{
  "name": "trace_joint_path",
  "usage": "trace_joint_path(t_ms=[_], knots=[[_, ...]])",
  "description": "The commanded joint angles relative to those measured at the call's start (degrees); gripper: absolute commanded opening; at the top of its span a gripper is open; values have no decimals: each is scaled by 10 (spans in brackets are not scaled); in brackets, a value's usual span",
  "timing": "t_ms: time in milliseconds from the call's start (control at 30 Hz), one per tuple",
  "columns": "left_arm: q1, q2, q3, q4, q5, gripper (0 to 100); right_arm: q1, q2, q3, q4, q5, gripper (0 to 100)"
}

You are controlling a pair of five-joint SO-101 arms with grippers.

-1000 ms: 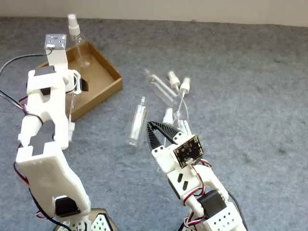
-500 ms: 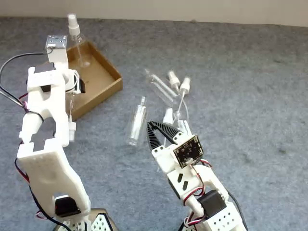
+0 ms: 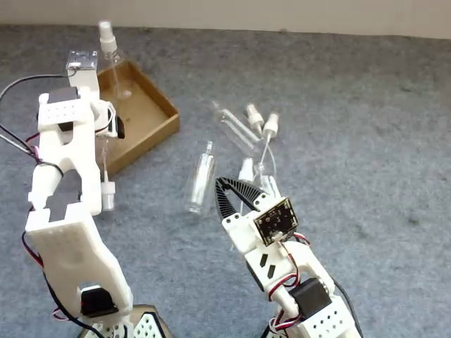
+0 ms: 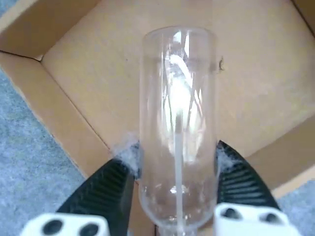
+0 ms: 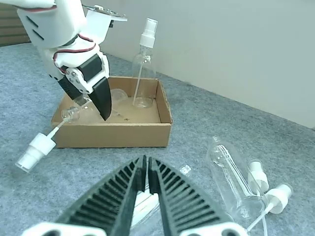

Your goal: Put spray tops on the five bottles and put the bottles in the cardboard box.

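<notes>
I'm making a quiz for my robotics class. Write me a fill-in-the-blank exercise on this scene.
The left gripper is ____ on a bottle, its base over the cardboard box.
Another bottle stands ____ in that box.
The right gripper is shut above the ____ carpet.
Missing: shut; upright; grey.

Shows left gripper clamped around a bottle, arm stretched forward; right gripper pinched closed, arm bent low, pointing forward.

Bottle stands, apparently, in box.
</notes>
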Motion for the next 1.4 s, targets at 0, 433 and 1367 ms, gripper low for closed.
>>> trace_joint_path(t_ms=[0, 433, 1367], knots=[[30, -58, -29, 18, 4, 78, 8, -5, 76, 4, 5, 12], [67, -131, -29, 85, 4, 77, 8, -5, 76, 4, 5, 12], [305, -162, 2, 126, 100, 77, 55, -10, 75, 0, 5, 12]])
